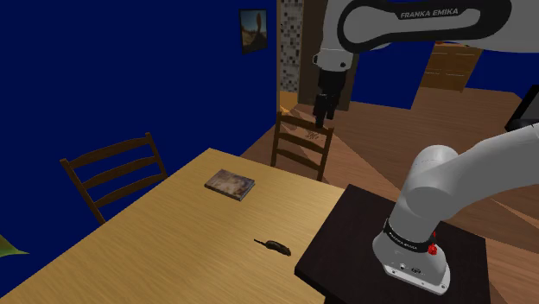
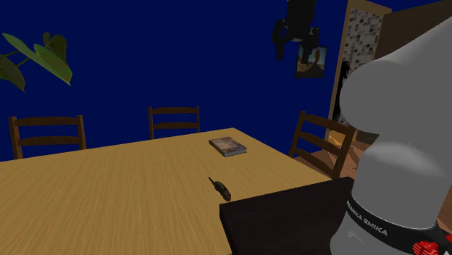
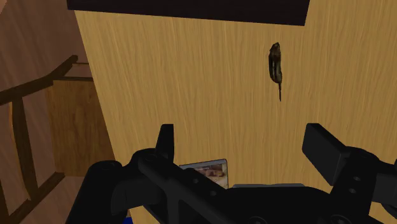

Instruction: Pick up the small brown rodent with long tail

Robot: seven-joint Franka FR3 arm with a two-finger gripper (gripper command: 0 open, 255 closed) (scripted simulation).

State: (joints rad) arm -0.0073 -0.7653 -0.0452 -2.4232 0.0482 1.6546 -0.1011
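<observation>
A small brown rodent with a long thin tail point(image 1: 276, 246) lies on the wooden table point(image 1: 155, 242), close to the edge beside the dark stand point(image 1: 363, 233). The rodent point(image 2: 221, 188) lies flat, its tail pointing toward the book. My black gripper point(image 1: 321, 112) hangs high above the table's far end, well away from the rodent. In the wrist view the two fingers point(image 3: 166, 140) stand wide apart with nothing between them, and the rodent point(image 3: 275, 63) lies far beyond the open gripper point(image 3: 245, 143). The gripper point(image 2: 296, 49) also shows against the blue wall.
A thin book point(image 1: 230, 183) lies on the table between gripper and rodent. Wooden chairs point(image 1: 117, 173) point(image 1: 302, 142) stand at the table's sides. A plant point(image 2: 36, 61) hangs at the second exterior view's left. Blue walls surround the table.
</observation>
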